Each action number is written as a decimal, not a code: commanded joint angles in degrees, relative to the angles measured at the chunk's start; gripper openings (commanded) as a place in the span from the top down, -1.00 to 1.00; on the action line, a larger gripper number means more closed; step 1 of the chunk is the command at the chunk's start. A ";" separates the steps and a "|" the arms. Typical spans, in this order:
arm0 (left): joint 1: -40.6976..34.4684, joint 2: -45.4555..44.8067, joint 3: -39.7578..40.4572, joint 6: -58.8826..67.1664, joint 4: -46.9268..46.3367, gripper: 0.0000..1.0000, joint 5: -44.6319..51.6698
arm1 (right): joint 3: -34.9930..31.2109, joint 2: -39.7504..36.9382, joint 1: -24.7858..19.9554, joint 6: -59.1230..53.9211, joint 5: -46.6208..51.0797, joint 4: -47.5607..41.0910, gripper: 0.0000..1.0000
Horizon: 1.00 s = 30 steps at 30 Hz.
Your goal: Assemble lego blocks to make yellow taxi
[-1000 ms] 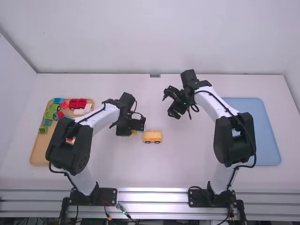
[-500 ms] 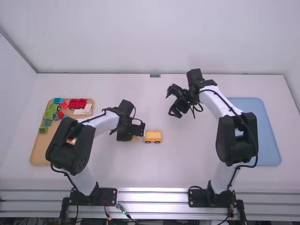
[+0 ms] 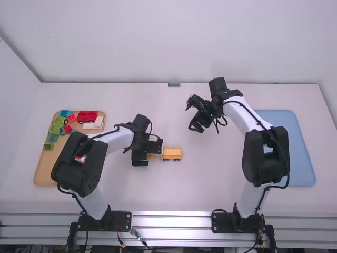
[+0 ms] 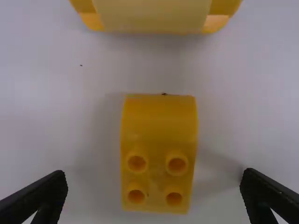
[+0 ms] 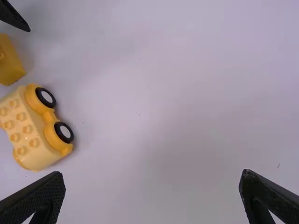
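Tray (image 3: 42, 171) of tan colour sits at the far left of the worktop (image 3: 205, 179), holding a blue block (image 3: 65, 113), a green piece (image 3: 57, 126), a small green block (image 3: 48, 146), a red vehicle (image 3: 87, 116) and a white block (image 3: 93, 125); the left arm (image 3: 79, 163) cuts across it and hides part of its right side. Next comes the left tool (image 3: 149, 153), its fingers wide apart on either side of a yellow block (image 4: 159, 154), touching neither side of it. That block lies studs up, four of them, its rounded end towards the yellow car (image 3: 171, 153), with a gap between. The car stands on its wheels just to the right, studs on top. Farther right and beyond it, the right tool (image 3: 190, 116) is wide open and empty. At the far right, the right arm (image 3: 266, 153) blocks part of a blue tray (image 3: 303, 158).
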 commanded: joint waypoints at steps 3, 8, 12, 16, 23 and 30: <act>0.11 -0.04 4.24 -2.93 -2.49 -0.98 -1.90 | 1.16 -1.53 0.15 -1.01 -0.79 -0.11 -0.98; 1.86 -1.60 8.17 3.61 -8.94 -0.98 6.80 | 1.16 -1.53 0.15 -1.29 -0.74 0.24 -0.97; 5.38 -2.40 9.40 14.84 -12.13 -0.98 19.45 | 1.16 -1.53 0.15 -1.33 -1.92 0.35 -0.98; 9.64 -2.38 7.32 20.26 -10.54 -0.98 31.30 | 1.14 -1.53 0.15 -6.14 -8.13 -0.96 -0.98; 16.22 -2.38 -2.21 8.70 4.42 -0.98 35.15 | -1.81 -1.53 0.15 -11.39 -12.33 2.71 -0.97; 16.33 -2.38 -6.45 3.69 10.40 -0.98 35.10 | -2.38 -1.53 0.15 -11.45 -12.48 4.66 -0.98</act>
